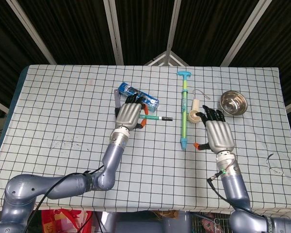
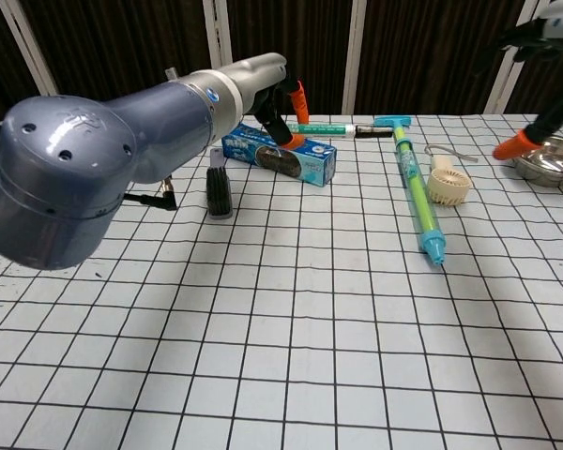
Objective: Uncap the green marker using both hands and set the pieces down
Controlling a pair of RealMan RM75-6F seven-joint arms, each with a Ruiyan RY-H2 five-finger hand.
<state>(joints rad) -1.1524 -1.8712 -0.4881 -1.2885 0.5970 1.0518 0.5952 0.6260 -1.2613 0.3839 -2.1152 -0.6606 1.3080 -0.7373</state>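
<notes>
My left hand [image 1: 128, 115] grips the green marker [image 1: 154, 117] by its left end and holds it level above the table. Its black cap [image 1: 168, 118] points right. In the chest view the same left hand [image 2: 274, 94] holds the marker [image 2: 327, 128] in the air over the blue box. My right hand [image 1: 218, 134] hovers to the right of the marker with its fingers spread and nothing in it. It stands well apart from the cap. Only part of the right hand [image 2: 542, 37] shows at the top right of the chest view.
A blue box [image 1: 138, 96] and a black piece [image 2: 219, 192] lie under my left hand. A long green and blue water squirter [image 1: 184, 111], a small beige fan [image 1: 195, 114] and a steel bowl [image 1: 233, 102] occupy the right side of the checked tablecloth [image 1: 63, 107].
</notes>
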